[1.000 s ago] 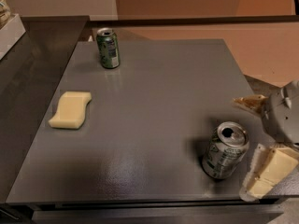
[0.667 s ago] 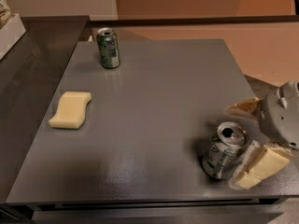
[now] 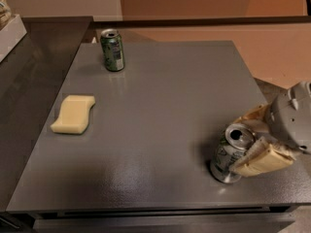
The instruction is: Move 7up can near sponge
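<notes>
While the sponge (image 3: 73, 114) lies far left on the bench (image 3: 170, 101), your gripper (image 3: 238, 145), front right, is closing its jaws around the upright 7up can (image 3: 223, 160).

7up can (image 3: 224, 155): silver with pale green print, shiny top, standing up near the front right corner of the table (image 3: 165, 106)
sponge (image 3: 74, 114): pale yellow, flat, wavy edges, lying far away on the left
gripper (image 3: 235, 144): right at the can's right side
</notes>
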Robot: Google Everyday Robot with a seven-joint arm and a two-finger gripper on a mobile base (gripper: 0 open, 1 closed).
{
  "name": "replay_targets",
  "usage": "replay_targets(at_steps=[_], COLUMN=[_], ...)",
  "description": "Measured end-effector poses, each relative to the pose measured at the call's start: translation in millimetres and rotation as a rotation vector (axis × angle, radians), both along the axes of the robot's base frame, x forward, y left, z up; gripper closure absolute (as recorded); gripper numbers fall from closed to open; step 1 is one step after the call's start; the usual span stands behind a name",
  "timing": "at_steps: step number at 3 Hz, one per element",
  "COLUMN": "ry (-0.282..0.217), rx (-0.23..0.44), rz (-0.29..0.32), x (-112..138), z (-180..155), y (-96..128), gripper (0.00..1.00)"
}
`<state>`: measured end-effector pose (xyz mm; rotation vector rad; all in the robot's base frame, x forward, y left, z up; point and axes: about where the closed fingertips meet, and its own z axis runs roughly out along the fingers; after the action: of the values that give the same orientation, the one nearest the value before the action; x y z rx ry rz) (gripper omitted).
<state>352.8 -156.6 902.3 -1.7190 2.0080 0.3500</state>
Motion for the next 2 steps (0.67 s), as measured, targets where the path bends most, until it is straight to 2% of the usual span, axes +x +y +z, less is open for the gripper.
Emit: replay_targets(at_steps=[1,2], ry=[-0.024,-0.052], rx=[0.007,0.007], rz=[-0.006,-0.012], x=[8,23], z=[13,30], y=[12,35], gripper=[0.87,1.0])
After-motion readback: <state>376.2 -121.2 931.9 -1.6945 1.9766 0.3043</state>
